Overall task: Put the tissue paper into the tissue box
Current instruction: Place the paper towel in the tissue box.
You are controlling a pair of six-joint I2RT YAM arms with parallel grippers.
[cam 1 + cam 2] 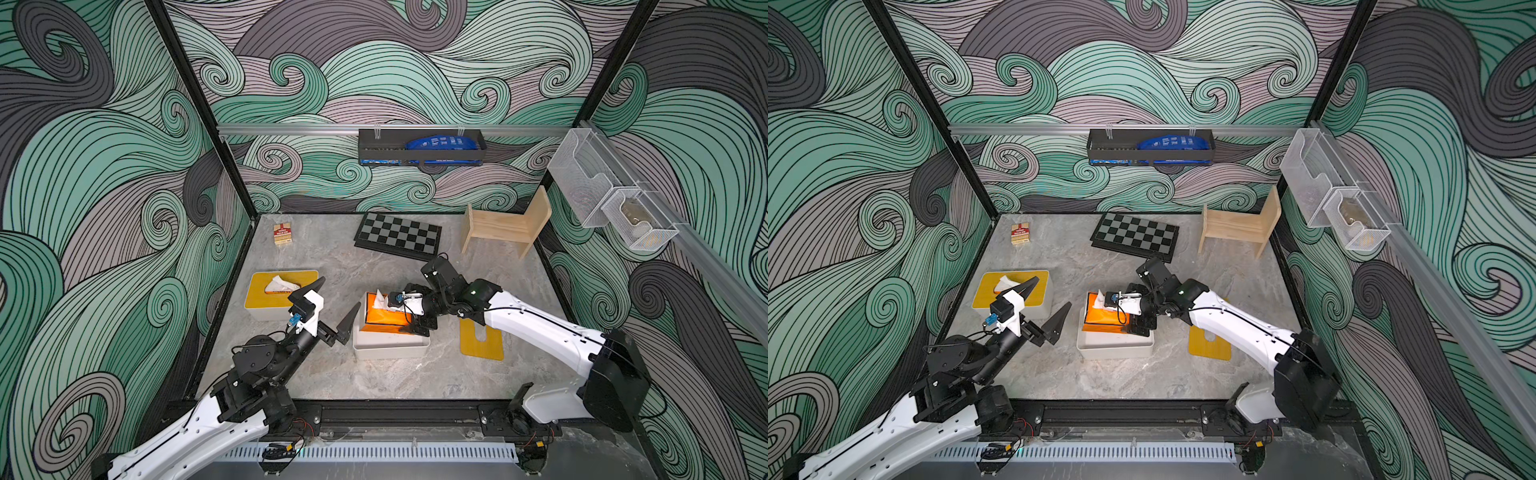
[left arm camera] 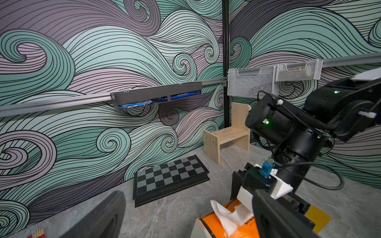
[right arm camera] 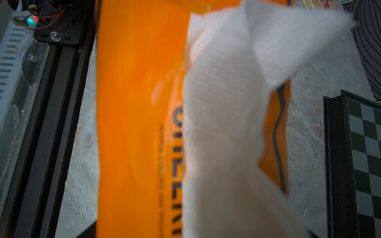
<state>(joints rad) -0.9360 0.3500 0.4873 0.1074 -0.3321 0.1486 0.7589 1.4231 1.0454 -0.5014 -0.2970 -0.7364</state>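
Orange tissue pack (image 1: 384,318) is held above the white tissue box (image 1: 390,349), directly under the right gripper (image 1: 417,326), the nearer arm. That one's gripping it. Left gripper (image 1: 340,291) gapes open beside the box.

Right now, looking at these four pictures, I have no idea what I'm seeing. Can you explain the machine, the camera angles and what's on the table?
These are two white-and-black robot arms, each ending in a two-fingered gripper. Two pictures look down from overhead; the other two come from a camera on each wrist. On the grey marbled table: an orange tissue pack with a white tissue poking out, held up over an open white box; a flat yellow lid beside it; a second box with its yellow lid on; a black chessboard; a small wooden bench; a small red-and-yellow packet. The left gripper is wide open and empty. The right gripper is holding the orange pack.
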